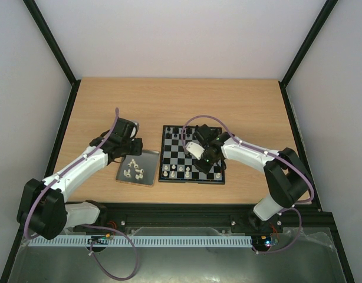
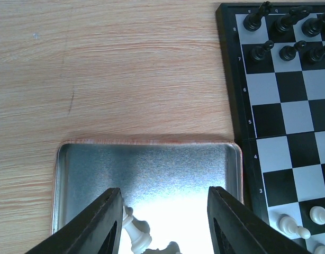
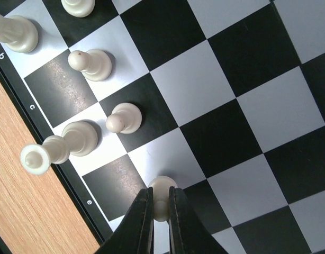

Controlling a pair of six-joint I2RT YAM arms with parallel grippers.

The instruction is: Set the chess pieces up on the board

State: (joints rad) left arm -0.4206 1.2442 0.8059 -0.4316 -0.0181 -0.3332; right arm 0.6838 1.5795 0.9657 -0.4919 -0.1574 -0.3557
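The right hand (image 3: 160, 197) covers most of one white piece (image 3: 163, 183); pieces (image 2: 136, 235) in the tray (image 2: 152, 169) run off the lower edge.

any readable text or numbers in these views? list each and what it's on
On the rim of the board, left wrist view:
"8"
"7"
"6"
"5"
"4"
"3"
Same rim, right wrist view:
"b"
"c"
"e"
Letters on the rim's far edge are too blurred to read. Nothing is legible in the top view.
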